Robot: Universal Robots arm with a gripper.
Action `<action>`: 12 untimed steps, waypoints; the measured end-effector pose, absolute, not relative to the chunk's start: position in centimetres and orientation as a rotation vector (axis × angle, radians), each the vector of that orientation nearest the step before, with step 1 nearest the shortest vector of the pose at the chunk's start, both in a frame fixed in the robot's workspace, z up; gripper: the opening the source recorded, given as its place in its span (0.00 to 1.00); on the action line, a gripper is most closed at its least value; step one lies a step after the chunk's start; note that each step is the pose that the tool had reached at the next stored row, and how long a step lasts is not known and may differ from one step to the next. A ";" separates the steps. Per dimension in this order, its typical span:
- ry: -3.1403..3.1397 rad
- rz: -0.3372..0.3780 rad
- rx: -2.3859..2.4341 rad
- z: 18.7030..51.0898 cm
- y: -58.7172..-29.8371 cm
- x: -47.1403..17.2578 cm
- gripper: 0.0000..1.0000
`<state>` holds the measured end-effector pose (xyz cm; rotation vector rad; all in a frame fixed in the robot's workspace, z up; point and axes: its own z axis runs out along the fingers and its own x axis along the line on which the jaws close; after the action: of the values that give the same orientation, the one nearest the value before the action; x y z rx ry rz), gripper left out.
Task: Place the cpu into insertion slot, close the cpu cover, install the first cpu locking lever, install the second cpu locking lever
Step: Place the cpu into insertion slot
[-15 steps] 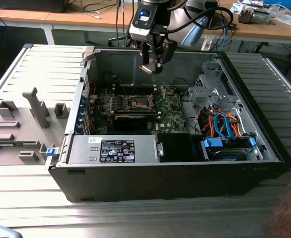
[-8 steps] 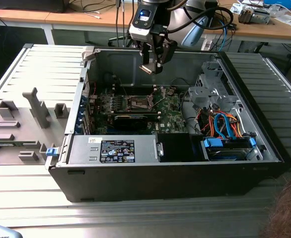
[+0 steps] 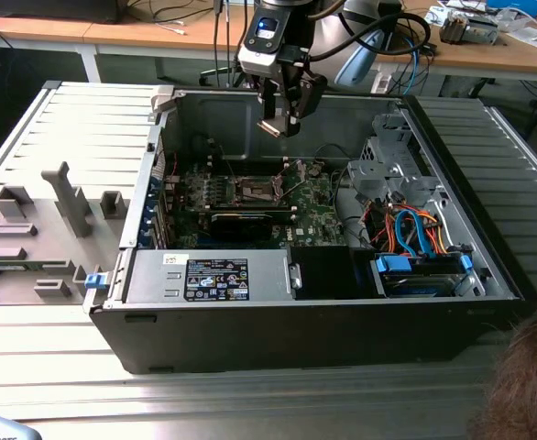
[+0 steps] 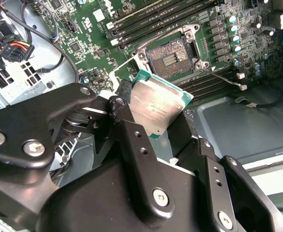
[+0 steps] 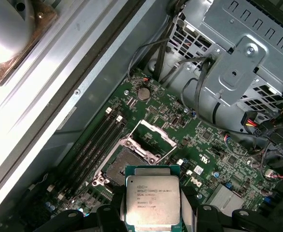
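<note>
Fingers (image 4: 127,121) of the gripper (image 4: 153,116) pinch the cpu (image 4: 158,102) by its edges, underside free, above the uncovered insertion slot (image 4: 172,57).

In the exterior view we find soft, even room light; the computer case (image 3: 296,330) is dim in its depths; a person's hair (image 3: 525,385) at the edge is out of focus; in the first wrist view the case's metal wall (image 5: 21,92) burns out to white glare; in the second wrist view the cpu (image 4: 156,106) carries a pale sheen.
</note>
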<state>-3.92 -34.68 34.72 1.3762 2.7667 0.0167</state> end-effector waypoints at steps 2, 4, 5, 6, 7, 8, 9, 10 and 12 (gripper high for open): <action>2.766 0.017 1.377 34.7 -34.7 -3.9 0.55; 2.766 0.017 1.379 34.7 -34.7 -3.9 0.55; 2.764 0.016 1.381 34.7 -34.7 -3.9 0.55; 2.762 0.016 1.386 34.7 -34.7 -3.9 0.55; 2.755 0.016 1.398 34.7 -34.7 -3.9 0.55; 2.754 0.016 1.400 34.7 -34.7 -3.9 0.55; 2.754 0.016 1.401 34.7 -34.7 -3.9 0.55; 2.753 0.016 1.403 34.7 -34.7 -3.9 0.55; 2.752 0.016 1.404 34.7 -34.7 -3.9 0.55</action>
<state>-3.92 -34.68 34.72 1.4044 2.7524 0.0158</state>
